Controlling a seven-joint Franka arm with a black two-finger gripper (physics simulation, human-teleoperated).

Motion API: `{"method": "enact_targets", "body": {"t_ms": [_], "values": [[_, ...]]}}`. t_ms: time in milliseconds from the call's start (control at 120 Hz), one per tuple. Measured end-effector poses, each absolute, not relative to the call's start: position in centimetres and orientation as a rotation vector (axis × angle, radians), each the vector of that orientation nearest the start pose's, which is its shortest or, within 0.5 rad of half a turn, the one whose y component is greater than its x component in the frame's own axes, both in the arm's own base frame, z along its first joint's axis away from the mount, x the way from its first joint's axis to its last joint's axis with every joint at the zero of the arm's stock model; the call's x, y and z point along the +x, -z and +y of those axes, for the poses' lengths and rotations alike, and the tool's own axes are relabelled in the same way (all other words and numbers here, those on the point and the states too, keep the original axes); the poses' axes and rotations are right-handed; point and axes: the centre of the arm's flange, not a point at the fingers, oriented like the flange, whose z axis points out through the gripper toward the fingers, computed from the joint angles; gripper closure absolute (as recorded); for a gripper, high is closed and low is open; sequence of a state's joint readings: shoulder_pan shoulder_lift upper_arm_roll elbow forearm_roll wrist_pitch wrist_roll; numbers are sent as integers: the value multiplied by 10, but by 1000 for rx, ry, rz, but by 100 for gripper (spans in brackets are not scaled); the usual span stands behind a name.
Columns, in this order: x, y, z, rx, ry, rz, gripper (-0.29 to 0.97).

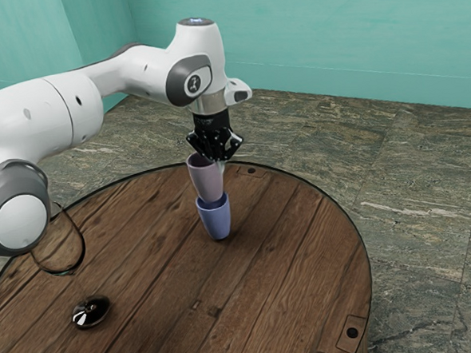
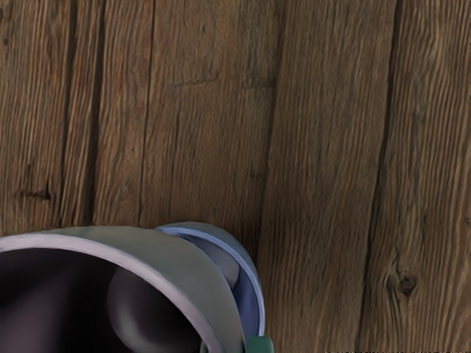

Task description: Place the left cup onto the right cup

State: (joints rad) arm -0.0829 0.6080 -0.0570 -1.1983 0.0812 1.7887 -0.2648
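Note:
A mauve cup stands upright with its base sunk into a blue cup on the round wooden table. My gripper comes down from above and is shut on the mauve cup's rim, on the side toward the exterior view's right. In the wrist view the mauve cup's wide rim and dark inside lie just under the hand. The blue cup's rim peeks out from beneath it.
A small dark shiny object lies near the table's front left. A thin dark ring stands at the left edge, beside the arm's base. The table's rim curves round at the right, with stone floor beyond.

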Motion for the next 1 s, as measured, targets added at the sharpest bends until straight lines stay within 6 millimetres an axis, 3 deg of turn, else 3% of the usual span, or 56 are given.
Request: {"method": "enact_targets", "body": {"t_ms": [217,383,492,767,1000], "values": [[719,-413,-86,-3102,-45,-165,79],[718,-418,-87,-3114,-29,-160,42],[711,-438,-87,-3118,3,-153,25],[653,-535,-106,-3087,138,-49,7],[570,-555,-101,-3024,98,55,2]]}}
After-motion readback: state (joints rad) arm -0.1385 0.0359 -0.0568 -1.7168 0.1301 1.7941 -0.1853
